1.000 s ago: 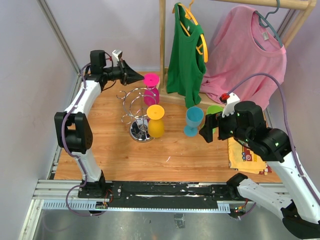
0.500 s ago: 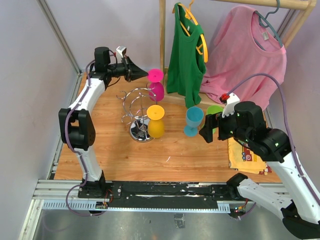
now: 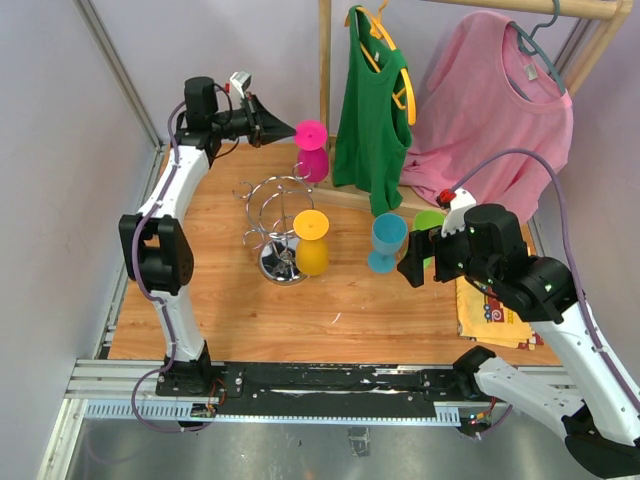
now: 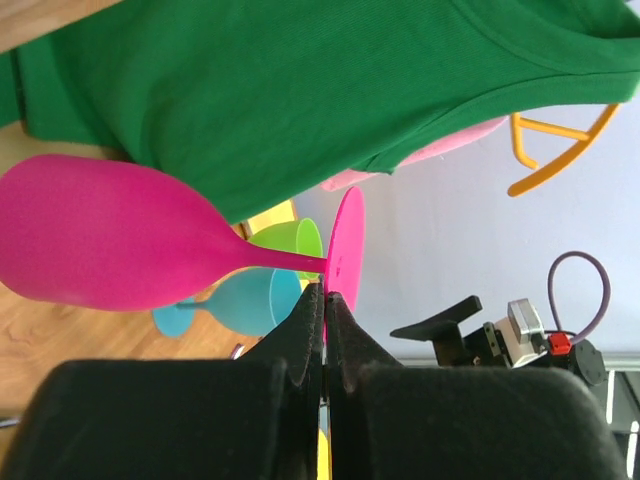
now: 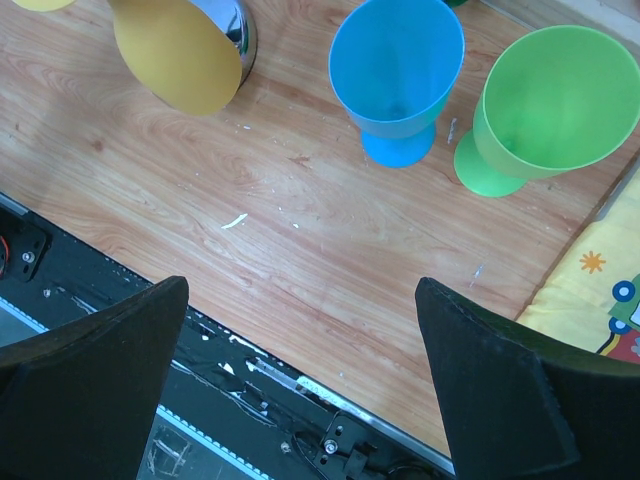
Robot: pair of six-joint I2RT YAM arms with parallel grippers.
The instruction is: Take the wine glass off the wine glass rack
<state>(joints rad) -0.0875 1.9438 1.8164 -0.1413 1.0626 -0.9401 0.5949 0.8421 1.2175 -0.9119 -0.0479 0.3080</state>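
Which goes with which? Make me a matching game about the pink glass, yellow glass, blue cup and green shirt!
1 pink wine glass
2 yellow wine glass
3 blue cup
4 green shirt

A on an orange hanger
B foot pinched in the left gripper
C upside down on the wine glass rack
D upright on the table

Pairs: 1-B, 2-C, 3-D, 4-A

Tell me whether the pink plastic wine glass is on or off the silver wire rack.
Off. The left fingers pinch its foot, holding the pink plastic wine glass clear of the silver wire rack and its loops.
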